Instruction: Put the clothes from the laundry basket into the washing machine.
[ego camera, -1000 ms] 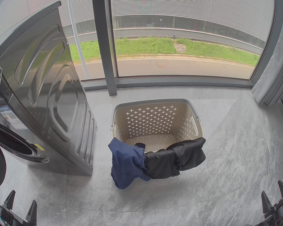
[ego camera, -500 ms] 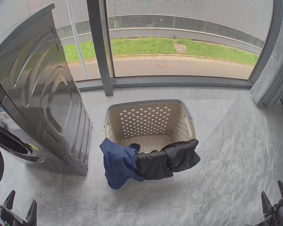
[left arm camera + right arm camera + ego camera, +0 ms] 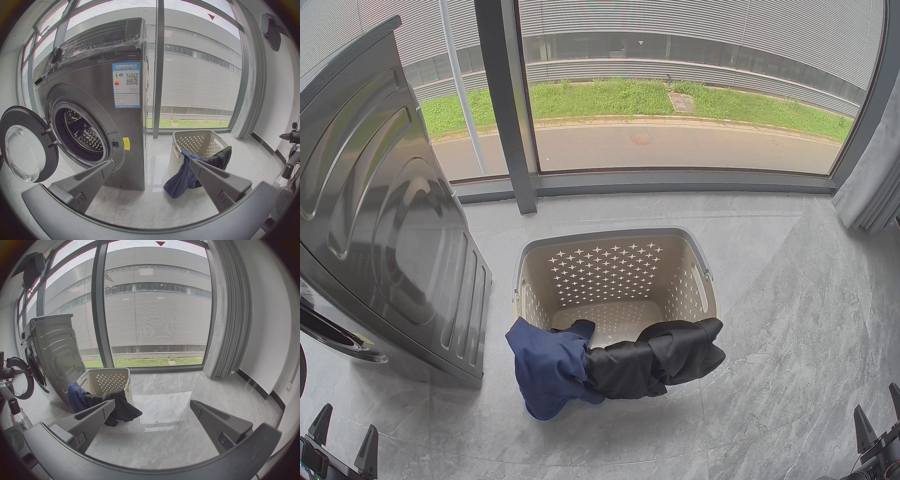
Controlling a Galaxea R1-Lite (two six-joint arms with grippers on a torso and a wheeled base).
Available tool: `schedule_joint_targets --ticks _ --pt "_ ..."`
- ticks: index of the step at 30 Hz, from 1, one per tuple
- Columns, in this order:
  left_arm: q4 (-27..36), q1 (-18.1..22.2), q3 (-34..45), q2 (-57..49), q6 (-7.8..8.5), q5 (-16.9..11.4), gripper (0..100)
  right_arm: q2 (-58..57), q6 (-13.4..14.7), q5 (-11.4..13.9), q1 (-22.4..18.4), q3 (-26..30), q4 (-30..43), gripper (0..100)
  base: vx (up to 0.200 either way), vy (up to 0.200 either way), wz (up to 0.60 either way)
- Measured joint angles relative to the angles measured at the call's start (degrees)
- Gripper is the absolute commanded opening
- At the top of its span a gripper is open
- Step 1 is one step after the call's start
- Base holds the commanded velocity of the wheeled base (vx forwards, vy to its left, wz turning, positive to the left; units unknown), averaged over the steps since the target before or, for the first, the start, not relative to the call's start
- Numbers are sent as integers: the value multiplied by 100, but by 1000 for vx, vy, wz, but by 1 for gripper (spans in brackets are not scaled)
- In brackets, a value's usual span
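The step in hand is judged to be the approach to the laundry basket (image 3: 612, 233), with no garment yet being lifted. The left gripper (image 3: 150, 164) and the right gripper (image 3: 151, 405) are being held low and well short of the basket, each with its fingers spread apart and empty. A blue garment (image 3: 550, 369) and a black garment (image 3: 659, 362) are lying draped over the basket's near rim, touching each other and hanging partly outside above the floor (image 3: 787, 312). It is being advised that one garment be pinched at a thick fold near the rim and raised fully clear, since the limp cloth is likely to drag its neighbour along. The basket is being read as rigid beige plastic, perforated with star-shaped holes. The washing machine (image 3: 381, 250), a smooth grey metal cabinet, is standing just beside it, with its round door (image 3: 25, 145) swung open and its drum (image 3: 82, 134) exposed.
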Motion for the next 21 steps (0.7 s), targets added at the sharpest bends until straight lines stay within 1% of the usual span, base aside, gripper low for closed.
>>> schedule_joint_targets --ticks 5,9,12,14,18,21 --pt "2 0 0 -2 5 0 100 5 -18 15 -2 -26 -93 100 0 0 0" --pt "2 0 0 -2 5 -2 100 219 -16 28 16 -416 -271 100 0 0 0" --pt "2 0 0 -2 5 0 100 678 -7 57 82 -733 -369 100 -200 0 0" --pt "0 0 0 0 5 0 100 1041 16 68 154 -824 -432 100 0 0 0" --pt "0 0 0 0 6 0 100 1929 185 101 355 -940 -714 100 0 0 0" --pt "2 0 0 -2 5 0 100 2754 388 121 495 -1028 -1161 100 0 0 0"
